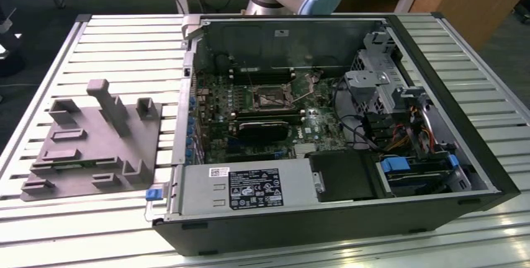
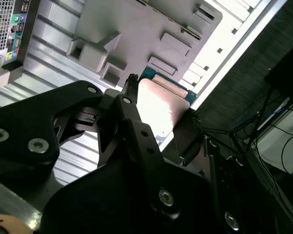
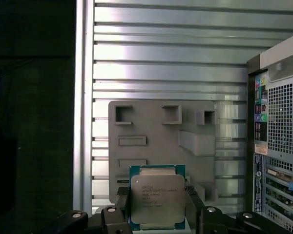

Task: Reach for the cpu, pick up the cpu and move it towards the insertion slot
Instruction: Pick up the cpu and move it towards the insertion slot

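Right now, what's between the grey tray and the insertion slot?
Exterior view: table slats, the case wall, then motherboard up to the insertion slot.

I saw the tray on the table, at the exterior view's left of the open case. The insertion slot sat mid-board inside the case, with a black block just beside it on the camera side and drive bays at the exterior view's right. In the first wrist view the cpu sat between the fingers of the gripper, apparently above the tray's edge.
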`<state>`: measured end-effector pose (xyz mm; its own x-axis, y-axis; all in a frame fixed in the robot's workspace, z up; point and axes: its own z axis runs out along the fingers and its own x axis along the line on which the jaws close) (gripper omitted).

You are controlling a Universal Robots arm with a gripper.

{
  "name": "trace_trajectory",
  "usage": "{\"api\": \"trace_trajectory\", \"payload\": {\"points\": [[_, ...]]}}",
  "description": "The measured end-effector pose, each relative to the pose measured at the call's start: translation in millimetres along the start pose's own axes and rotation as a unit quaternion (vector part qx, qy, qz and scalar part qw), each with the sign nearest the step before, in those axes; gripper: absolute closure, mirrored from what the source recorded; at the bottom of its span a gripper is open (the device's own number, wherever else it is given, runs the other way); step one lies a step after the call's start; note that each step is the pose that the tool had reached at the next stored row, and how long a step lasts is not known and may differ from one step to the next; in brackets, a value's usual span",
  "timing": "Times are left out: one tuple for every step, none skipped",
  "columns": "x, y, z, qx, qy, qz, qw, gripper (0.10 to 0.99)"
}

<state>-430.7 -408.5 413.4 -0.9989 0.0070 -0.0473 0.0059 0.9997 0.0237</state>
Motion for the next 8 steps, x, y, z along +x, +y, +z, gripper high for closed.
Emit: {"api": "trace_trajectory", "payload": {"points": [[-1.5, 0.0, 0.1, 0.0000, 0.0000, 0.000, 1.0000, 0.549], [-2.9, 0.0, 0.2, 0.0000, -0.0001, 0.000, 1.0000, 0.549], [-4.2, 0.1, 0.2, 0.0000, 0.0000, 0.000, 1.0000, 0.549], [-5.5, 0.0, 0.3, 0.0000, 0.0000, 0.000, 1.0000, 0.549], [-6.8, 0.0, 0.4, 0.0000, 0.0000, 0.000, 1.0000, 0.549], [-8.2, 0.0, 0.4, 0.0000, 0.0000, 0.000, 1.0000, 0.549], [-9.6, 0.1, 0.5, 0.0000, 0.0000, 0.000, 1.0000, 0.549], [-11.2, 0.1, 0.5, 0.0000, 0.0000, 0.000, 1.0000, 0.549]]}}
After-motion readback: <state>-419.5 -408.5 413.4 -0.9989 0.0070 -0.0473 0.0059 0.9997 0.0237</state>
